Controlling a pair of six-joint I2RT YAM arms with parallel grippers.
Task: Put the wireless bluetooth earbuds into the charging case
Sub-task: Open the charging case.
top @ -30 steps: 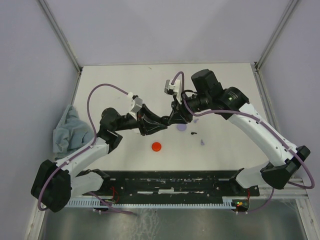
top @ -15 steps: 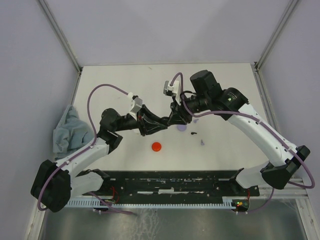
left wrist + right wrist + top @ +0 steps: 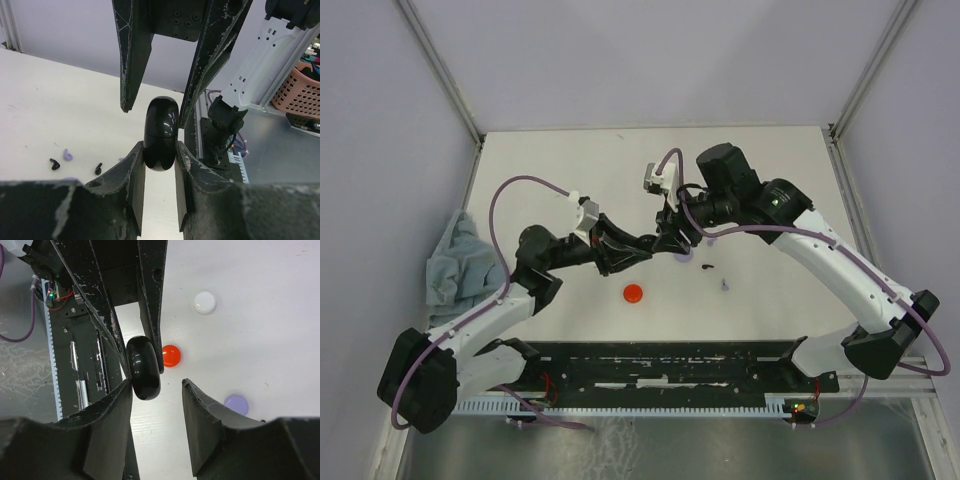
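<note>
Black charging case (image 3: 160,132): glossy round disc, on edge, up off the table (image 3: 50,115), pinched across its flat faces by the left gripper (image 3: 160,152). Red case (image 3: 170,355), white case (image 3: 204,302) and lavender case (image 3: 235,403) lie flat, apart from each other. Loose on the table, near each other: black earbud (image 3: 54,164), lavender earbud (image 3: 67,155), second black earbud (image 3: 98,168).

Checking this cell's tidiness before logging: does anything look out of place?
A crumpled grey cloth is bunched at the table's left edge. Loose earbuds lie scattered on the table while the left gripper holds the black case. Nothing looks spilled or broken.
</note>
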